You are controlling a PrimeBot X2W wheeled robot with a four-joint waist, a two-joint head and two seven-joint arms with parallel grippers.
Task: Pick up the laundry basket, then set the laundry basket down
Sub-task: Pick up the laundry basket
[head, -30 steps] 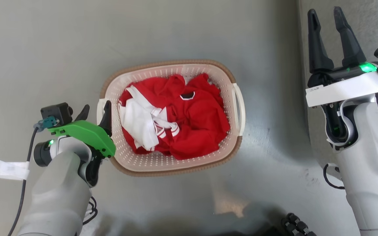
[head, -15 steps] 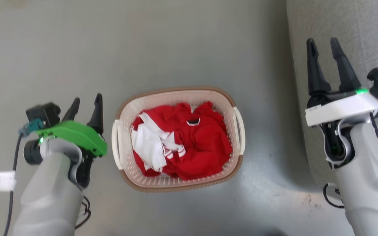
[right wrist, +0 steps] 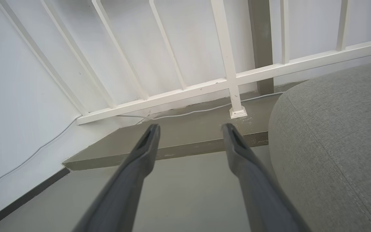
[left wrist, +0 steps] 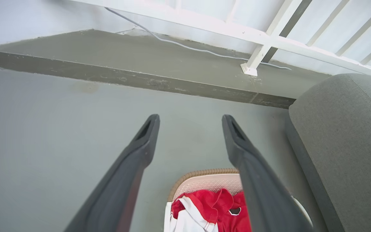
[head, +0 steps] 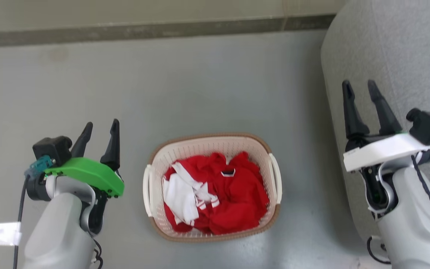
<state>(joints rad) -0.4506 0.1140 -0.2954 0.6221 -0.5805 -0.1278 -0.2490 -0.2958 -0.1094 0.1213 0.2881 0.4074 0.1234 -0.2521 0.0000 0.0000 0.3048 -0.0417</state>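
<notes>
While I am looking down: the laundry basket (head: 196,147) is sitting on the grey floor (head: 200,82) between my two arms. It is holding red and white clothes (head: 237,198), and neither gripper is touching it.
Left side: the left gripper (head: 102,124) is hanging just beside the basket's left end, with its fingers parted all the way and gripping nothing.
Right side: the right gripper (head: 358,84) is hovering over the edge of the grey sofa (head: 386,56), well apart from the basket. Its fingers are likewise parted and empty.
Long axis: the basket is lying crosswise to me, with its white loop handles at the short ends. The left handle (head: 147,190) is facing my left gripper and the right handle (head: 277,177) my right.
Nearer arm: I am judging it to be my left. In the left wrist view the basket is showing low down, partly behind that gripper's right finger.
Coming move: I am judging that any grasp is turning on a sideways and downward reach to the near handle.
</notes>
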